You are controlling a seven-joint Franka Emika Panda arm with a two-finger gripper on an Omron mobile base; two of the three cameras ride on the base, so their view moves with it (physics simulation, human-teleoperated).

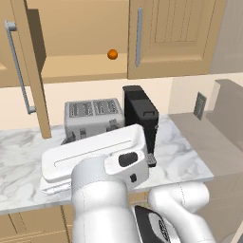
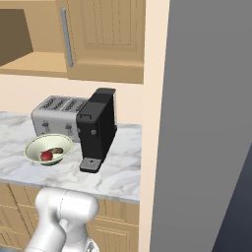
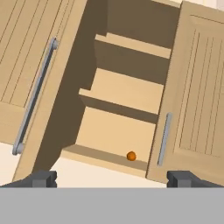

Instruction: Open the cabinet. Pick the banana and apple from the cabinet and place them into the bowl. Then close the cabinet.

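Light-wood cabinet (image 1: 178,38) w/ left door ajar, silver bar handles; end effector (image 3: 112,178) wide open.

Kitchen: toaster (image 1: 92,116); coffee machine (image 2: 97,129) (probably); marble counter (image 2: 123,170).

Marble counter (image 1: 19,156), cream wall (image 1: 85,90), toaster (image 1: 92,116), black coffee machine (image 2: 97,129), wall outlet (image 1: 200,106)

Glossy white rounded arm (image 1: 102,199) with dark joint inserts and dark-grey jaws.
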